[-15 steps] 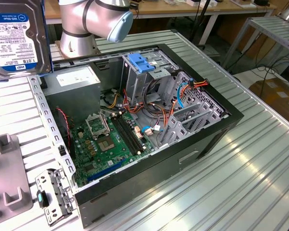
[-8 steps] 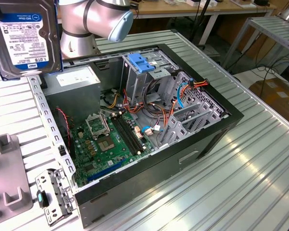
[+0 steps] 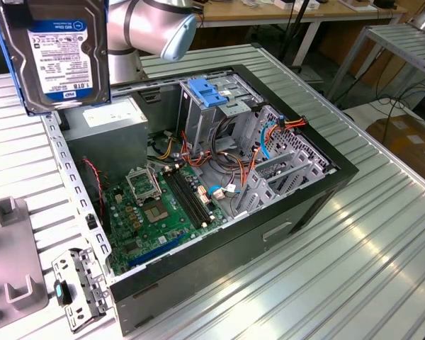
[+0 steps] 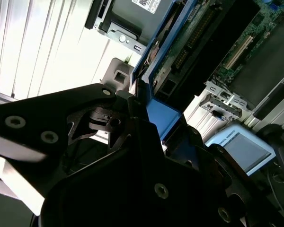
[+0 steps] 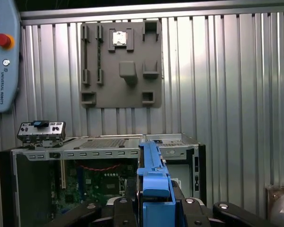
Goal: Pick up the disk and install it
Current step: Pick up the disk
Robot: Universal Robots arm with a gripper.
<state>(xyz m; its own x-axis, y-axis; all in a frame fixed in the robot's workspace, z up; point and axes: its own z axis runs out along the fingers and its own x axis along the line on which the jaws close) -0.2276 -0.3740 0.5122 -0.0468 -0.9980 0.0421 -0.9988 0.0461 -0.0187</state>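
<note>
Exterior view: a ribbed metal table (image 3: 382,234) carries an open black computer case (image 3: 269,227) lying on its side, with its green motherboard (image 3: 163,212) exposed. Inside the case, toward the exterior view's right, stands a grey perforated drive cage (image 3: 283,166). A blue bracket (image 3: 207,92) sits on the metalwork beside it, and orange cables (image 3: 287,125) run close by. The disk (image 3: 60,60) is held up in the air at the exterior view's upper left, apart from the cage, with its label facing the camera. In the first wrist view the gripper (image 5: 154,203) is clenched on the disk's blue frame, pressed against both sides. The step in hand looks like the carry toward the case. Doing it well likely means a firm, square grip, the frame kept in line with the cage opening, and a path clear of the loose cables.
</note>
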